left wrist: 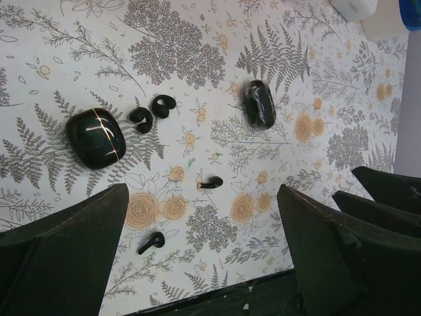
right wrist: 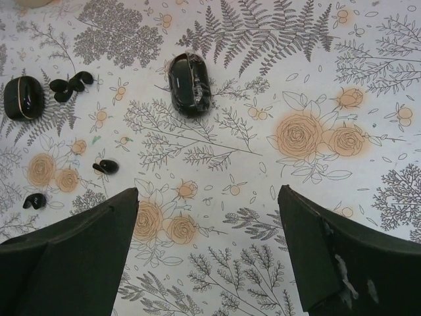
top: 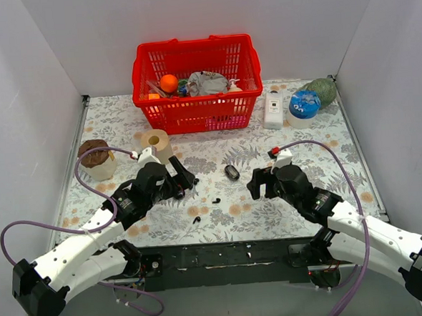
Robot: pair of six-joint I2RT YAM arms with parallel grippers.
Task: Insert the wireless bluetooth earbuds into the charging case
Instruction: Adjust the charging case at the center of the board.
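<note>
The charging case (top: 231, 172) is a glossy black oval lying closed mid-table; it also shows in the left wrist view (left wrist: 260, 103) and the right wrist view (right wrist: 189, 83). Two tiny black stemmed earbuds lie loose nearer the front edge: one (top: 216, 200) (left wrist: 210, 182) (right wrist: 105, 166), the other (top: 195, 220) (left wrist: 151, 241) (right wrist: 34, 201). My left gripper (top: 184, 181) (left wrist: 200, 217) is open and empty, hovering left of the case, above the buds. My right gripper (top: 259, 185) (right wrist: 208, 197) is open and empty, right of the case.
A second, squarish black case (left wrist: 95, 138) with two hook-shaped buds (left wrist: 151, 112) lies left of the oval case. A red basket (top: 198, 119) stands at the back, with a tape roll (top: 155, 141), a brown-topped cup (top: 96, 159), a white bottle (top: 272, 109) and a blue-lidded tub (top: 304, 106).
</note>
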